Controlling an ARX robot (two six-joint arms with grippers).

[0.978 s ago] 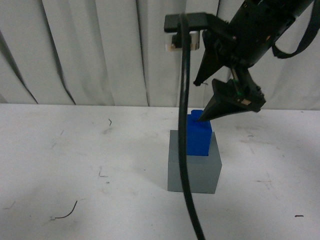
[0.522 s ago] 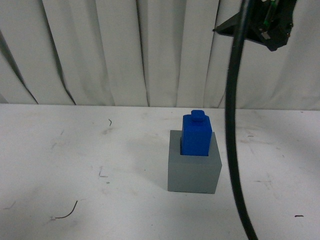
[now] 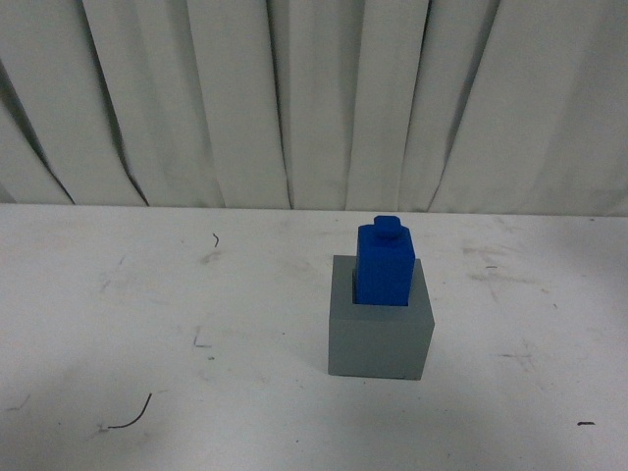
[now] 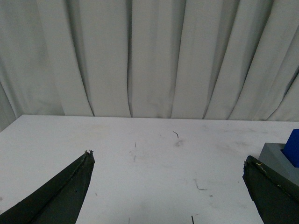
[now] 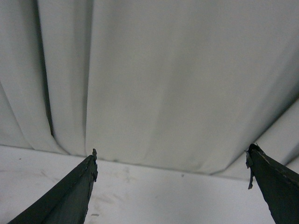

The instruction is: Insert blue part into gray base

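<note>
The blue part (image 3: 386, 263) stands upright in the recess of the gray base (image 3: 381, 339), right of the table's middle in the front view; its upper half and knob stick out above the cube. Neither arm shows in the front view. My left gripper (image 4: 167, 158) is open and empty above the bare table, with the gray base (image 4: 275, 156) and a corner of the blue part (image 4: 293, 147) beside one fingertip. My right gripper (image 5: 170, 156) is open and empty, facing the curtain and the table's far edge, with neither block in its view.
A white table (image 3: 147, 324) with scuff marks carries the blocks. A pleated white curtain (image 3: 294, 98) hangs behind it. A short dark thread (image 3: 130, 420) lies near the front left.
My right arm and its cable have lifted up and out of the front view. The blue part stays seated in the gray base.
</note>
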